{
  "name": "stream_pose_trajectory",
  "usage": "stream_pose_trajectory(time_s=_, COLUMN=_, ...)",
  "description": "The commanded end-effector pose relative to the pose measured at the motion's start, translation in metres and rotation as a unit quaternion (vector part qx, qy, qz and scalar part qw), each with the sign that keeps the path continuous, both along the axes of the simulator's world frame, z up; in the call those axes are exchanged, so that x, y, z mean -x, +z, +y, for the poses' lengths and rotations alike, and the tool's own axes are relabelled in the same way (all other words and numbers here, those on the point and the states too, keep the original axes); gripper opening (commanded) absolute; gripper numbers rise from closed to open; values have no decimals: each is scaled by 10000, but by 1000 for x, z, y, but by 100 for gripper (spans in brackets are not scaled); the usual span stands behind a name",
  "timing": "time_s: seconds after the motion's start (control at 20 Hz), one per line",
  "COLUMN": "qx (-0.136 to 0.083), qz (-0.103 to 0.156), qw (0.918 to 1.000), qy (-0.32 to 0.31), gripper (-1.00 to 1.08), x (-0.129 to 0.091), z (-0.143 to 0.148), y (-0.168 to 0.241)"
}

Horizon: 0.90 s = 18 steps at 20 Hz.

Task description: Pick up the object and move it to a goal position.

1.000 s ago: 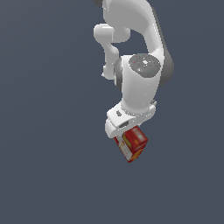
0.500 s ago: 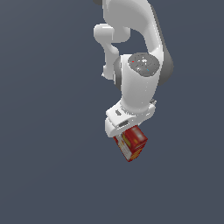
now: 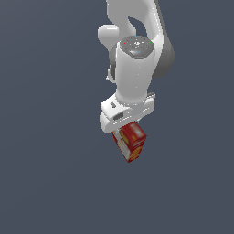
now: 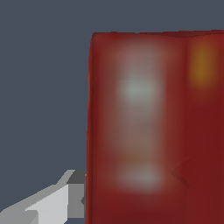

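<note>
Right now I have the hand closed on the red box, which hangs below the white wrist housing just right of centre in the exterior view, tilted, with its lower end pointing toward the bottom of the frame. Nothing but flat grey lies behind it, so I cannot tell how high it sits or where any worktop is. In the wrist view the box fills the right half of the frame, blurred from closeness, and one grey finger presses against its edge in the lower left.

My worry is the grip. The box looks held near one end, so its long body could swing or slide between the fingers if I move fast. No goal marker shows in either view, so I could also overshoot.
</note>
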<state>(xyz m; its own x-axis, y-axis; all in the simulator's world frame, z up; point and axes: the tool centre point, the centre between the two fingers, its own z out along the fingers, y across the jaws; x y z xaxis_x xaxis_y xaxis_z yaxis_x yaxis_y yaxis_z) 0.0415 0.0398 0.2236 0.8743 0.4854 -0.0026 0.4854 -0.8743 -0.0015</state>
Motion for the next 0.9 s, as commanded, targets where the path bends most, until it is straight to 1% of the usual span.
stream_pose_trajectory(time_s=0.0, qx=0, qz=-12, qw=10000, qy=-4, gripper=-100, x=9, z=-13, y=15)
stream_pose_trajectory(time_s=0.2, qx=-5, qz=-13, qw=10000, qy=-5, gripper=-100, x=30, z=-41, y=43)
stream_pose_trajectory(time_s=0.85, qx=-23, qz=-16, qw=10000, qy=-4, gripper=-100, x=107, z=-145, y=152)
